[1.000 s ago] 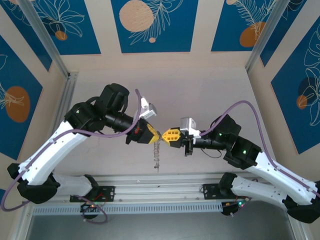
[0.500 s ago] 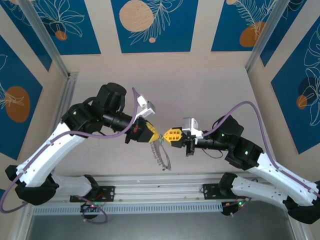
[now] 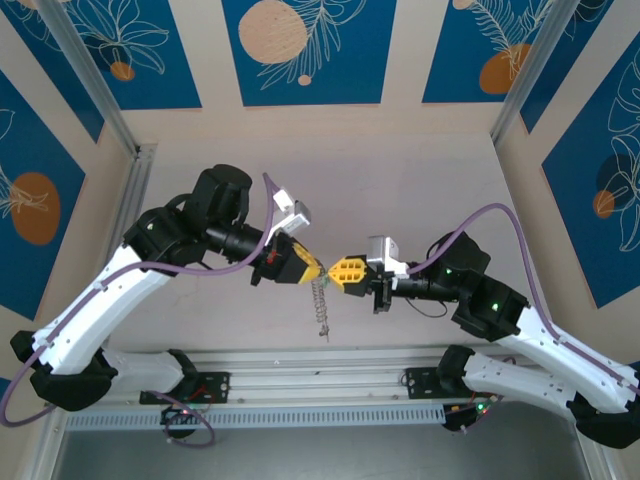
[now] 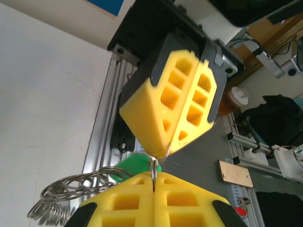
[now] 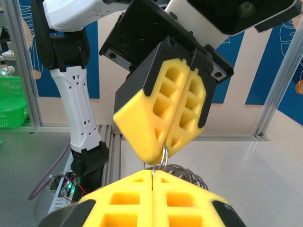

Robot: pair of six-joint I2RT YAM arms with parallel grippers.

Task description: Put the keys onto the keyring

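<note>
Above the pale table [image 3: 400, 180], the two arms meet tip to tip, the left gripper [image 3: 316, 268] coming in from the left and the right gripper [image 3: 333, 271] from the right, their yellow fingertips almost touching. Both sets of yellow fingers are pressed fully together with no gap between the pads. The left wrist view shows a thin wire ring running from the seam of the left pair straight up into the tip of the right pair, so each gripper pinches the same small piece of the keyring [image 3: 320, 305]. From that pinch point the keyring hangs down as a narrow, slack strand of silvery links, off the table surface, its lower end hanging just short of the aluminium rail [image 3: 320, 362] at the near edge in the overhead view. In the left wrist view the bulk of its metal loops bunches to the lower left of the fingertips. The green key [image 4: 135, 165] shows there as a bright green patch just behind the pinch point, partly hidden by the left gripper's own fingers. It sits right beside the ring, but I cannot tell whether it is threaded on it or merely close behind it
</note>
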